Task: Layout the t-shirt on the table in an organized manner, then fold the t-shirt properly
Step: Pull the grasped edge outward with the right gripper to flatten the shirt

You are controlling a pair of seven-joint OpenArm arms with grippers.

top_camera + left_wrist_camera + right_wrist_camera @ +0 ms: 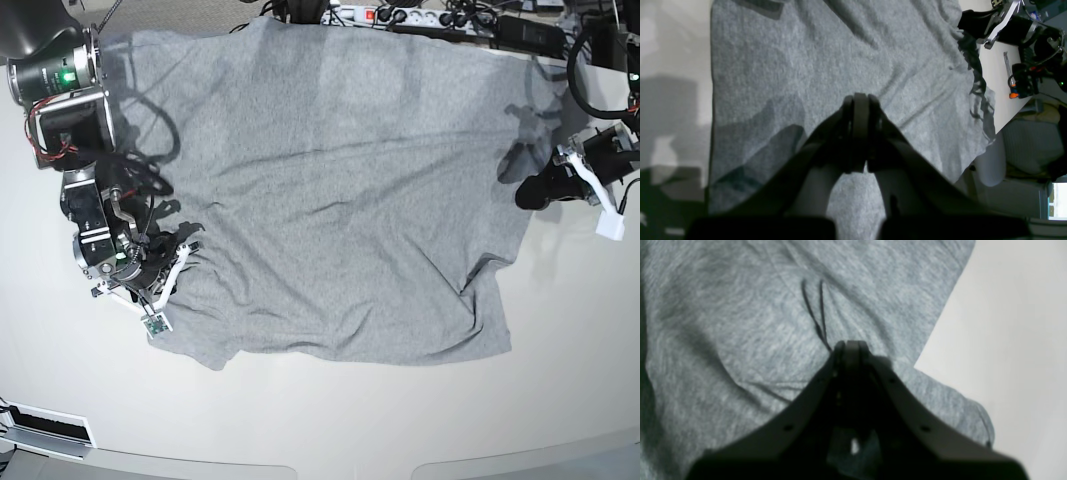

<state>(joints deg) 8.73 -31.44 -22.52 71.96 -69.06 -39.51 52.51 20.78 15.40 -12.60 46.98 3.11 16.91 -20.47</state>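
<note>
Both pincers were pressed together. From its own wrist camera, the left pincer (860, 97) showed its dark fingers meeting at the tips over the grey cloth, with nothing visibly caught between them. The right pincer (850, 344) looked the same from its wrist camera: fingers met in a narrow point low over the fabric, just beside a thin dark crease in the cloth. The left tip was clear of the cloth; whether the right tip actually touched it could not be told.

Spread across the white surface (320, 420), the t-shirt (330, 210) lay mostly flat with its plain heather-grey side up, no lettering showing. Shallow wrinkles ran across its middle. Its lower edge was uneven in the base view, with a small lobe of fabric hanging down at the lower-left corner and a crease near the lower-right corner.

In the base view the right arm sat at the shirt's left edge, its wrist over the lower-left corner of the cloth. The left arm was at the shirt's right edge, its dark tip over the fabric's border and its shadow on the cloth. A power strip (400, 15) with cables lay along the far edge of the surface.
</note>
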